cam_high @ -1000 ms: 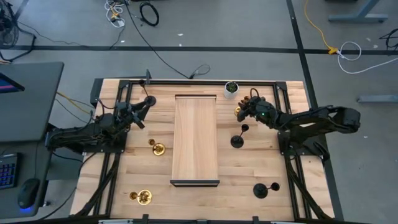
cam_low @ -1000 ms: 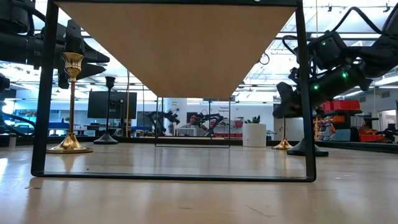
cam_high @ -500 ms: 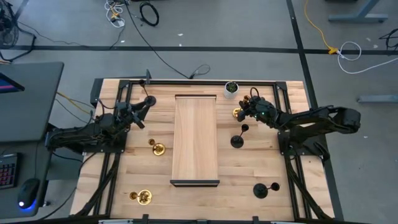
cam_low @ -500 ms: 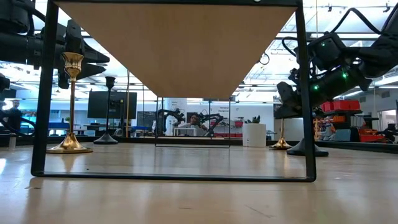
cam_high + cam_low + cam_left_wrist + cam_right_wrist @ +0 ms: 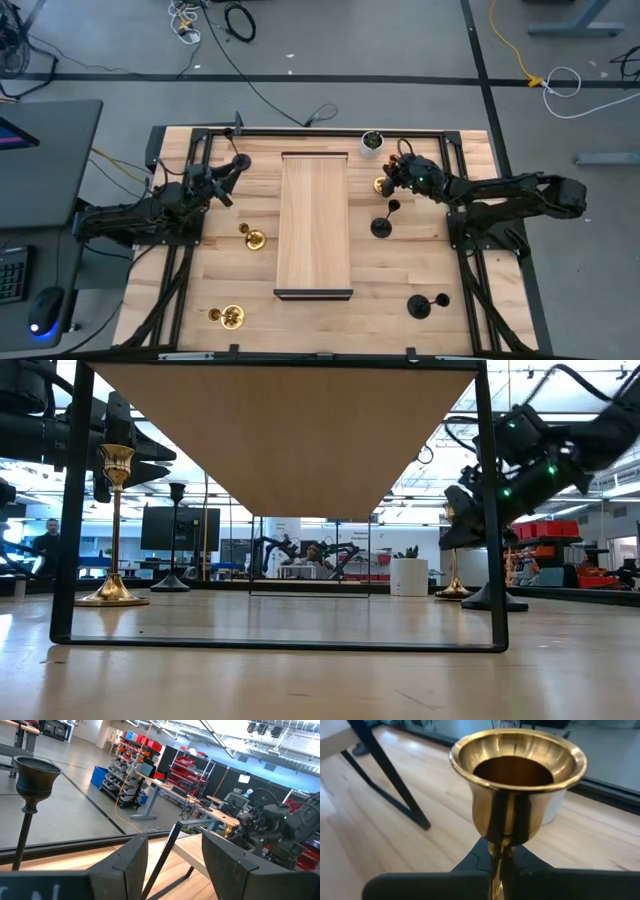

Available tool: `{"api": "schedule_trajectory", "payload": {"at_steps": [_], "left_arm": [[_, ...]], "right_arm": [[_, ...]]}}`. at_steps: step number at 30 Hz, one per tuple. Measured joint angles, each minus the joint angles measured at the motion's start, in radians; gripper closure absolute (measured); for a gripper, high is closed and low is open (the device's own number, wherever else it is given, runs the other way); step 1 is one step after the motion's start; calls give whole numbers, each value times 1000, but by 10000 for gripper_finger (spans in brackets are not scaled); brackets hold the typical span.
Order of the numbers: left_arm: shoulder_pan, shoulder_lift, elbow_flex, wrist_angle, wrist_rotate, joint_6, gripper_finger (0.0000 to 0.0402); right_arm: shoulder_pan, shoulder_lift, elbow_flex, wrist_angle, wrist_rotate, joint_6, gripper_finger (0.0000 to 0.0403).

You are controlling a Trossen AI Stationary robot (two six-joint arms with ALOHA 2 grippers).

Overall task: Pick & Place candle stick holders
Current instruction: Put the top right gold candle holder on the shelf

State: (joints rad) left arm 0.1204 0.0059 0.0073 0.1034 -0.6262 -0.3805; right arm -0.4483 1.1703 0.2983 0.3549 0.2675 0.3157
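Observation:
A gold candle stick holder (image 5: 383, 183) stands upright at the table's far right, and my right gripper (image 5: 397, 179) is shut on it. Its cup (image 5: 517, 775) fills the right wrist view. Two more gold holders (image 5: 252, 238) (image 5: 230, 317) stand on their bases left of the shelf. Two black ones (image 5: 383, 222) (image 5: 428, 303) stand right of it, and a third black one (image 5: 238, 160) stands at the far left. My left gripper (image 5: 228, 182) waits open beside that one, level, with nothing between its fingers (image 5: 130, 865). My right gripper pinches the gold holder's thin stem (image 5: 496, 856) just under the cup, between its two fingers (image 5: 470, 867). The fingers slant down at it from the table's right side and lie across the stem. The holder is upright; whether its base (image 5: 453, 593) has left the table I cannot tell.
A raised wooden shelf (image 5: 314, 222) on a black frame (image 5: 484, 510) runs down the table's middle. A small white pot (image 5: 372, 142) sits at the far edge, close to my right gripper. Black rails (image 5: 340, 131) line the table's far edge and sides.
My right gripper has shut on the gold holder's stem and tipped slightly upward. The holder has stayed upright at about the same spot. My left arm has kept still.

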Motion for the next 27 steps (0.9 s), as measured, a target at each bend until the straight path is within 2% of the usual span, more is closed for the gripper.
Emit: {"api": "schedule_trajectory", "payload": {"at_steps": [3, 13, 17, 20, 27], "left_arm": [[0, 0, 0, 0, 0, -1, 213], [0, 0, 0, 0, 0, -1, 213], [0, 0, 0, 0, 0, -1, 213], [0, 0, 0, 0, 0, -1, 213], [0, 0, 0, 1, 0, -1, 213]], "right_arm": [[1, -40, 87, -139, -10, -39, 398], [0, -145, 418, -401, -24, -217, 398], [1, -147, 568, -522, -26, -231, 398], [3, -136, 673, -579, -67, -226, 398], [64, -51, 872, -594, -141, -222, 398]]}}
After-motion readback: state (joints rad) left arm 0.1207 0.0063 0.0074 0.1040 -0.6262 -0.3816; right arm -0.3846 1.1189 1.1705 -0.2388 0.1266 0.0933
